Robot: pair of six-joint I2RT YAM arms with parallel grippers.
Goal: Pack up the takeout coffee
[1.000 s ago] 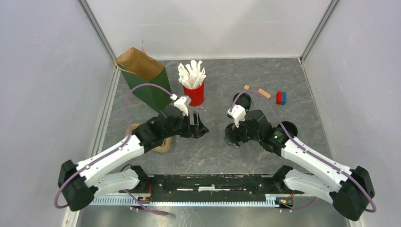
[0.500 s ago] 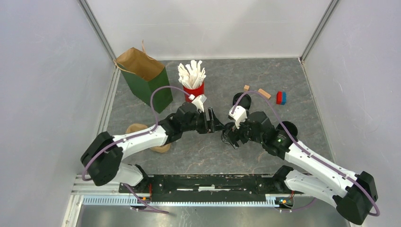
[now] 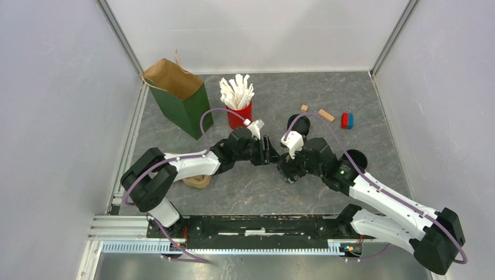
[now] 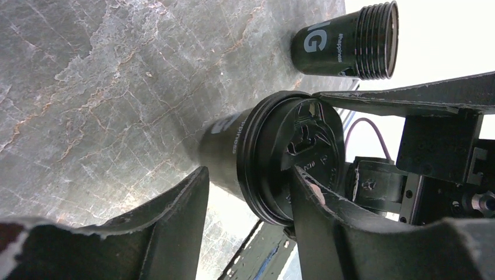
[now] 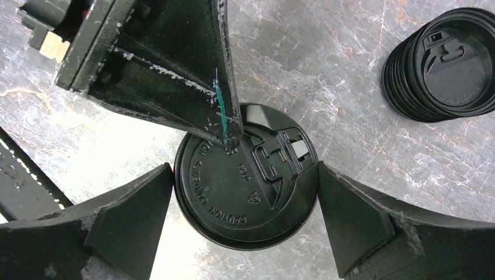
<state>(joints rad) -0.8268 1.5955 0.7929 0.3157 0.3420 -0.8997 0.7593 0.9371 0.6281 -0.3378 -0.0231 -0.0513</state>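
The takeout coffee is a short black paper cup (image 4: pixel 225 153) with white lettering and its flat black lid (image 5: pixel 245 186) on top, standing mid-table. My right gripper (image 5: pixel 245 175) is above it, its fingers touching the lid's rim on both sides. My left gripper (image 4: pixel 245 192) is open and comes in sideways. Its upper fingertip (image 5: pixel 225 137) rests on the lid and its lower finger is beside the cup wall. In the top view the right gripper (image 3: pixel 287 170) hides the cup, with the left gripper (image 3: pixel 269 153) right beside it.
A stack of lids stands behind and a stack of black cups to the right. The green paper bag (image 3: pixel 181 99) and red cup of white sticks (image 3: pixel 238 111) are at the back left. Small blocks (image 3: pixel 347 121) lie at the back right. A brown item (image 3: pixel 195 182) lies under the left arm.
My left arm has stretched to the right, bringing its open gripper up to the lidded cup. The right gripper has stayed over the cup.
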